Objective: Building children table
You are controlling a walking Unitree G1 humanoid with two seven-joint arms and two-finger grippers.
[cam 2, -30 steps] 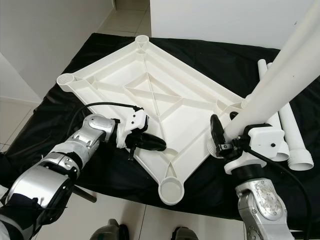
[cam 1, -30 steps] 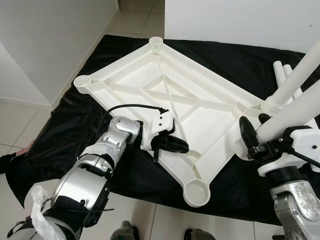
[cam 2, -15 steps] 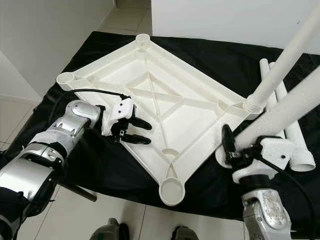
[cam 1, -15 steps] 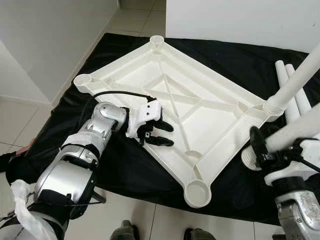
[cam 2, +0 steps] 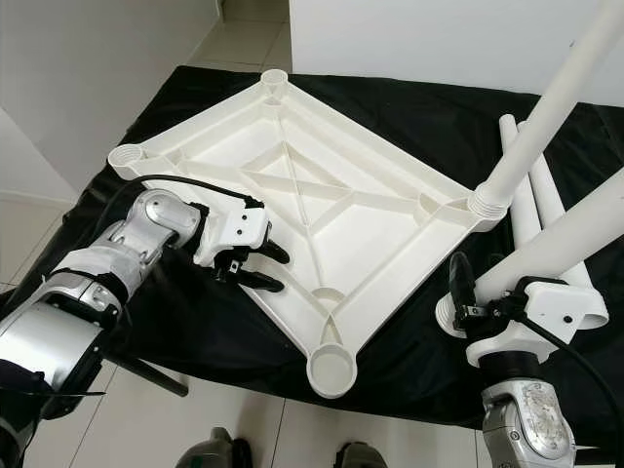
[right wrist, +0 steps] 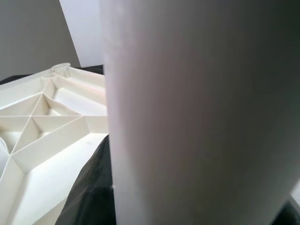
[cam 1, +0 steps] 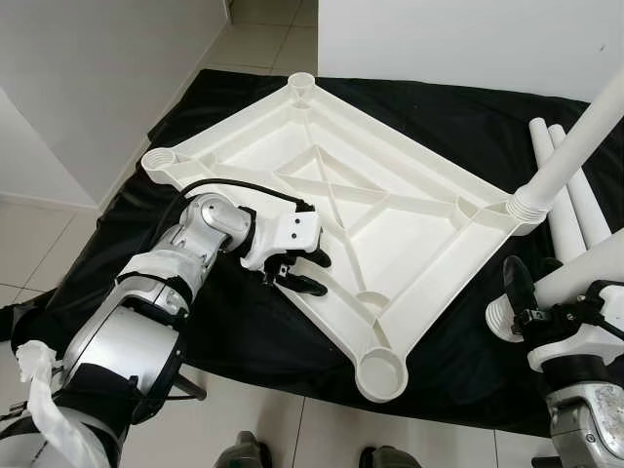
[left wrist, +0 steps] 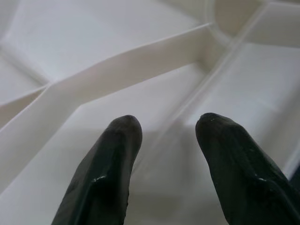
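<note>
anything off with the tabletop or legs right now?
Nothing damaged. The tabletop lies ribs-up on the black cloth, one leg already in its right corner socket. The right hand holds a second leg; two spare legs lie on the cloth. The left hand is open at the near edge.

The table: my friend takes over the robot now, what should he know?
Left gripper: open, over the near-left edge of the upside-down tabletop on the black cloth.
Right gripper: shut on a white leg, beside the tabletop's right corner.
Done: one leg stands in the right corner socket.
Left: the held leg and two spare legs on the cloth; three sockets are empty, the nearest at the front.
</note>
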